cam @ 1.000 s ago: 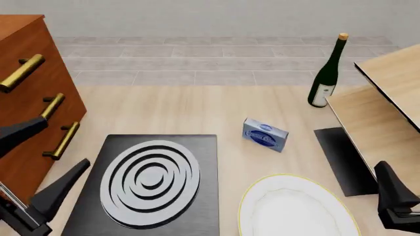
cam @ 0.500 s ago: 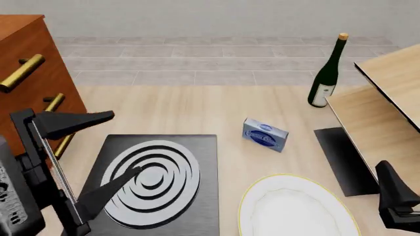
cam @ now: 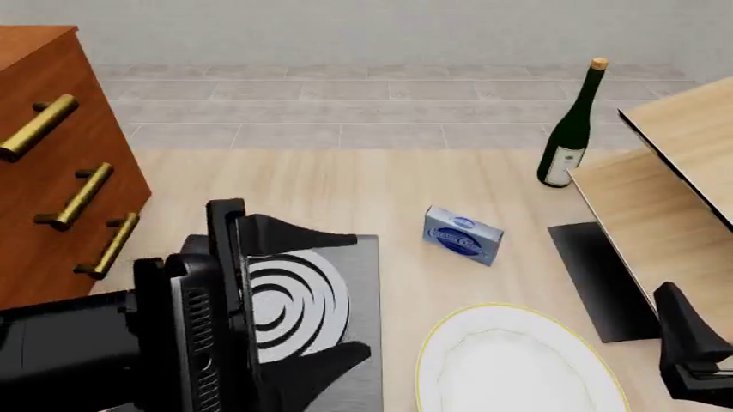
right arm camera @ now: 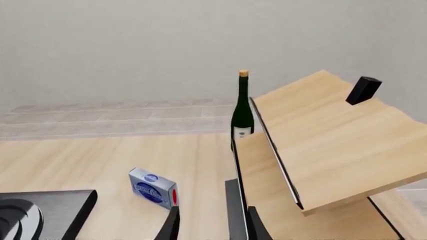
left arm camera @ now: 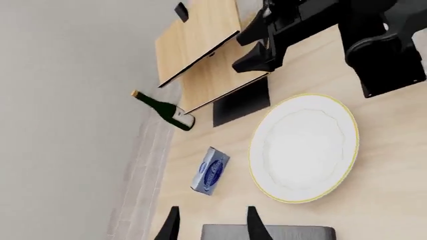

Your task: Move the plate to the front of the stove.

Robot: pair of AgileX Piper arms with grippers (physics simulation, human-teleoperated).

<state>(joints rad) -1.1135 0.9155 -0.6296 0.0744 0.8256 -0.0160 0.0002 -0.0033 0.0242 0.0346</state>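
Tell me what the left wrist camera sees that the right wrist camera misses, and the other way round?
Only the left wrist view shows the plate and the right gripper. Only the right wrist view shows the stove's rings; the left wrist catches just a grey edge of it. Both share the green bottle, the blue box, the dark mat and the wooden boards.

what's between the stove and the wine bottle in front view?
The small blue box lies on the table roughly between the stove and the wine bottle; otherwise bare wood in the front view.
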